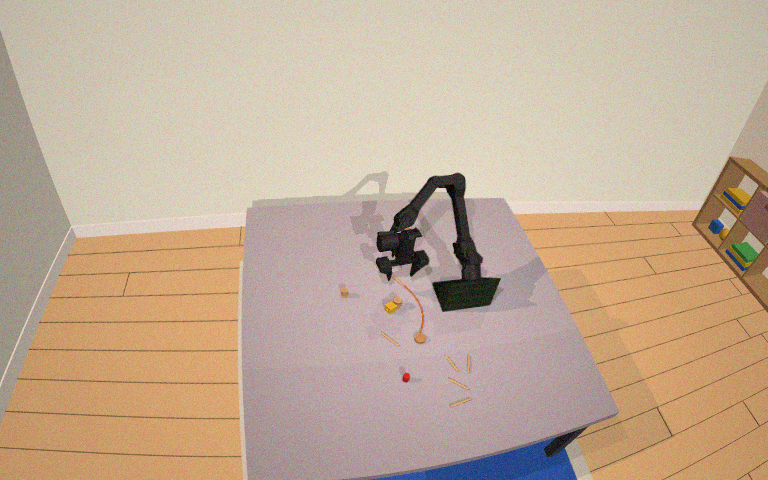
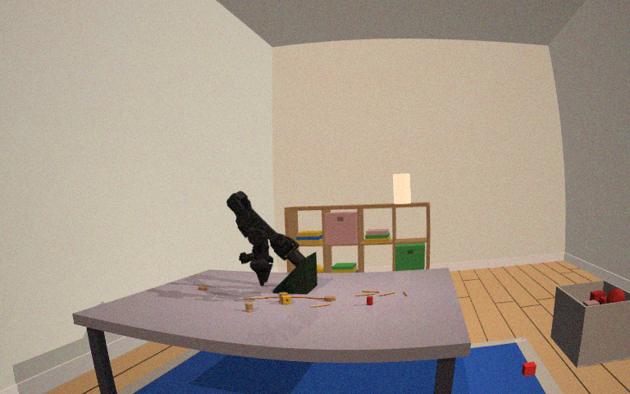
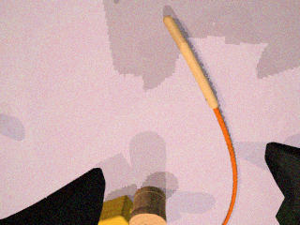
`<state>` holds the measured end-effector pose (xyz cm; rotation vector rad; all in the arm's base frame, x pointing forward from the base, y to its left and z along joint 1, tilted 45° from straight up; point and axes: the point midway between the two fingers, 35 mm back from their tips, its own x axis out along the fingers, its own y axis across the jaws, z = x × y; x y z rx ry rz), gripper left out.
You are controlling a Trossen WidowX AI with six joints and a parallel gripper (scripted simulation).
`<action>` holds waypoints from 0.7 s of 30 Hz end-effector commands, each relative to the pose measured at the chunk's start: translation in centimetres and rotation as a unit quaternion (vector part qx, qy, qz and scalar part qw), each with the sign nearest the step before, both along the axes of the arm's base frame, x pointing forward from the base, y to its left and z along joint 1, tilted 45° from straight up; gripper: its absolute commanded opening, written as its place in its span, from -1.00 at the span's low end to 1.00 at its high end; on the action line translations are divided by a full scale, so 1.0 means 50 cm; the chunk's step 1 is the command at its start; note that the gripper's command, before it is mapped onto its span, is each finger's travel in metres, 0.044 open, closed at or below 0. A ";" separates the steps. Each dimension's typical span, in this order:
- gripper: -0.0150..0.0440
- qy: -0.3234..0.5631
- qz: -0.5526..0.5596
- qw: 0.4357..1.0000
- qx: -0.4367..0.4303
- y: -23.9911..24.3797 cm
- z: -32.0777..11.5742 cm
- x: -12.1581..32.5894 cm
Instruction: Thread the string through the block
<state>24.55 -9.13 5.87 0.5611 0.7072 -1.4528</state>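
gripper [image 1: 400, 273] [image 2: 262, 284] [image 3: 187, 167]: fingers wide apart, holding nothing
stick [image 1: 399, 280] [image 2: 253, 297] [image 3: 192, 63]: lay upper centre of the wrist view; probably light, stiff
string [image 1: 420, 305] [image 2: 306, 297] [image 3: 232, 164]: looked limp
best hold: likely mid-stick, across its length

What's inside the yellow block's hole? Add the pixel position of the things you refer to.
In the exterior view, the yellow block [image 1: 390, 307] [image 2: 285, 298] [image 3: 114, 211] shows a small dark opening on its near face, with nothing sticking out. The hole's interior is too small and dark to read; the far side is hidden.
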 end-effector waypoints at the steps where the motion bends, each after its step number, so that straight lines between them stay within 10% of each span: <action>1: 1.00 0.138 0.129 0.982 -0.005 -0.032 0.021 -0.050; 12: 1.00 0.138 0.129 0.982 -0.005 -0.032 0.021 -0.050; 21: 0.20 0.138 0.129 0.982 -0.005 -0.032 0.021 -0.050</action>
